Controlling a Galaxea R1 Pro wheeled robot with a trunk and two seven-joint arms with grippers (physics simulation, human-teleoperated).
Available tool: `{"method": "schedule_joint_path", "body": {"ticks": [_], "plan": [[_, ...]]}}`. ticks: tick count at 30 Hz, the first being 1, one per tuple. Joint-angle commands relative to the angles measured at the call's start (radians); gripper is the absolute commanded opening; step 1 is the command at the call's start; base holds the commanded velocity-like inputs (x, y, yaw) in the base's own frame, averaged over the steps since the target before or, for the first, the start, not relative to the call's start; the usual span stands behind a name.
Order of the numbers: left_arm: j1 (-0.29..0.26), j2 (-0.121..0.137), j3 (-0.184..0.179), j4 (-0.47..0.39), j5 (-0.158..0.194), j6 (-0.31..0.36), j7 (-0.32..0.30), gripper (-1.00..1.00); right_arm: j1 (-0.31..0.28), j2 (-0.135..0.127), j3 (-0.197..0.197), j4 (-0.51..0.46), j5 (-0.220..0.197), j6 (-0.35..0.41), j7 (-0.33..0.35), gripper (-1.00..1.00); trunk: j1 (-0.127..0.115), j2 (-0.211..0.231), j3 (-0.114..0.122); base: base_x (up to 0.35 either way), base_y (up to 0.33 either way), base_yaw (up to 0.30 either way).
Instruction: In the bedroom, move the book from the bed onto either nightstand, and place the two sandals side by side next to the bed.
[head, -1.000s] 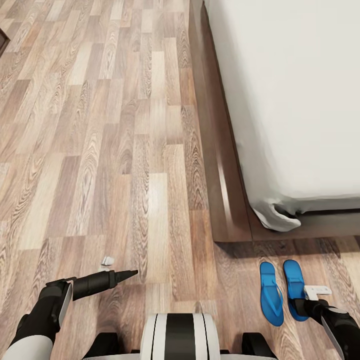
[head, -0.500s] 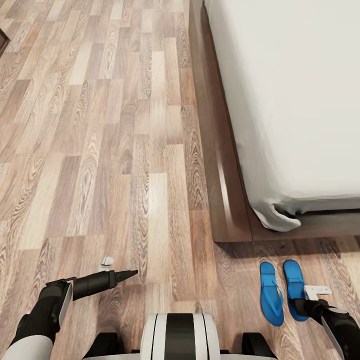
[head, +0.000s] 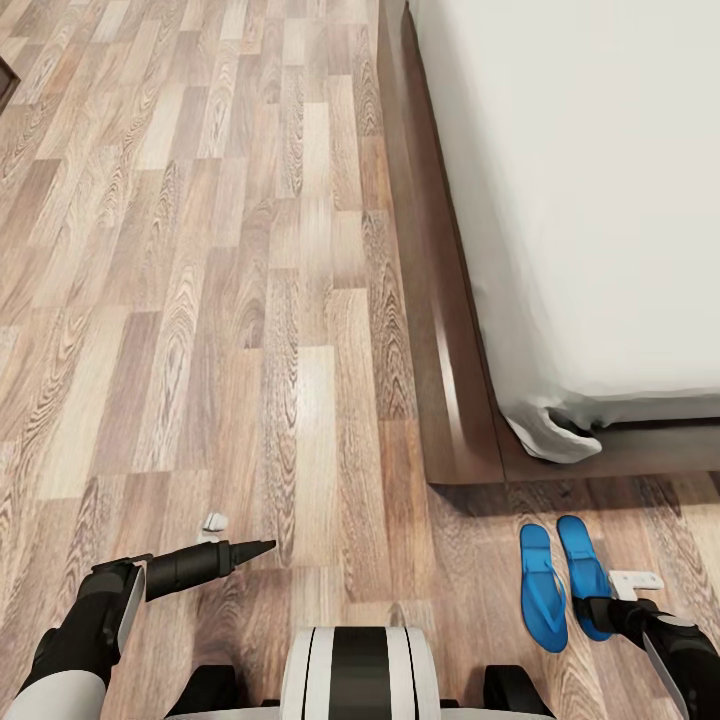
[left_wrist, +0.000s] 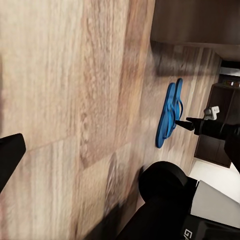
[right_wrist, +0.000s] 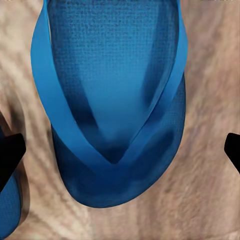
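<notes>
Just off the bed (head: 440, 330) corner, right claw (head: 612, 592) spread over the right-hand sandal.

Black arms, white-grey upper sleeves; black tapered fingers (head: 240, 551); white trunk (head: 358, 672), black centre band.

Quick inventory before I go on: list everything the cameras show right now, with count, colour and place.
sandals: two, bright blue, side by side on the floor just past the bed's corner; the right-hand one lies between the right hand's fingertips.
bed: one, dark-brown frame, white mattress, at the right.
floor: grey-brown wood planks, across the left and front.
dark-brown cabinet: one, beyond the sandals.
left hand: one, black, over bare floor at front left.
right hand: one, black, open over the right-hand sandal.
</notes>
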Motion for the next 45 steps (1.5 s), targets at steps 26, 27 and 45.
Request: {"method": "schedule_joint_path", "body": {"ticks": [26, 27, 45], "plan": [[-0.001, -0.001, 0.002, -0.001, -0.010, 0.011, -0.010, 1.00, 0.000, 0.000, -0.006, -0.010, 0.006, 0.006, 0.016, 1.00, -0.008, 0.004, 0.069, 0.000, 0.000, 0.000], [-0.001, -0.001, 0.002, -0.001, -0.010, 0.011, -0.010, 1.00, 0.000, -0.001, -0.006, -0.011, 0.006, 0.006, 0.016, 1.00, -0.009, 0.004, 0.073, 0.000, 0.000, 0.000], [-0.001, -0.001, 0.002, -0.001, -0.010, 0.011, -0.010, 1.00, 0.000, -0.002, -0.005, -0.069, 0.004, 0.008, 0.017, 1.00, -0.017, 0.008, 0.143, 0.000, 0.000, 0.000]]}}
